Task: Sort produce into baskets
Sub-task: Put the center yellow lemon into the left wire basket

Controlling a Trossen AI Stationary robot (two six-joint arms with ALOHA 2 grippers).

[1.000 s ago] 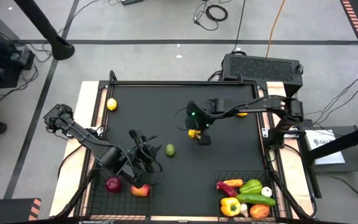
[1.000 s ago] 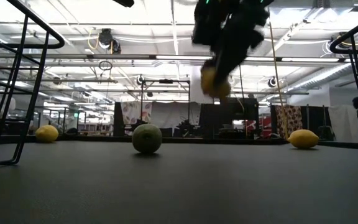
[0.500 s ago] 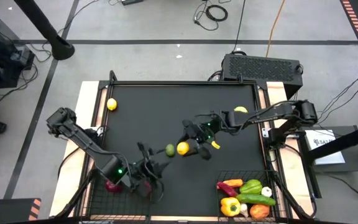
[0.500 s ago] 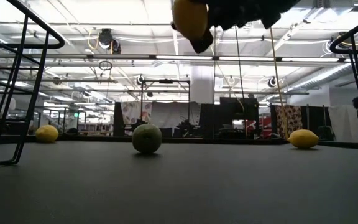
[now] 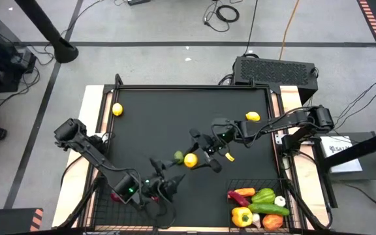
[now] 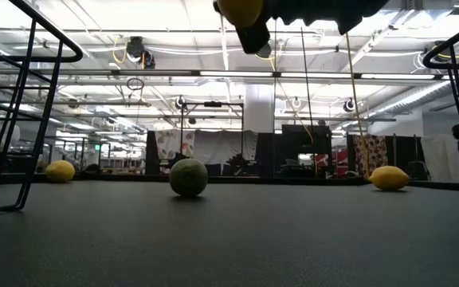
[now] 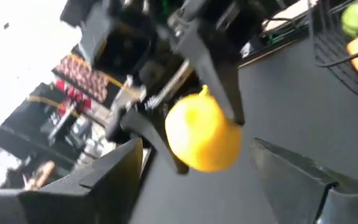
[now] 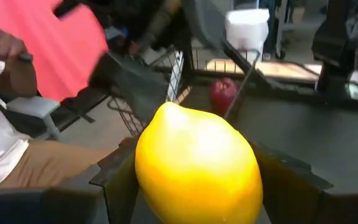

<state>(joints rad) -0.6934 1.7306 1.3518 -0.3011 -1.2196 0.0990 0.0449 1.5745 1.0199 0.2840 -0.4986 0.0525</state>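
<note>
A lemon [image 5: 190, 159] sat clamped in the right gripper [image 5: 199, 158], aloft beside the lime [image 5: 178, 156]; the left gripper [image 5: 164, 185] gaped empty.

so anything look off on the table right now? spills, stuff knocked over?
Nothing stands out. The right gripper holds a lemon in the air over the mat, beside the lime. Two other lemons lie loose on the mat, unsorted. The right basket holds its vegetables upright and contained. The left gripper is open near the left basket.

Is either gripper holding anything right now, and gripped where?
The right gripper holds a lemon across its middle, between both fingers, above the table. The left gripper is open and holds nothing.
</note>
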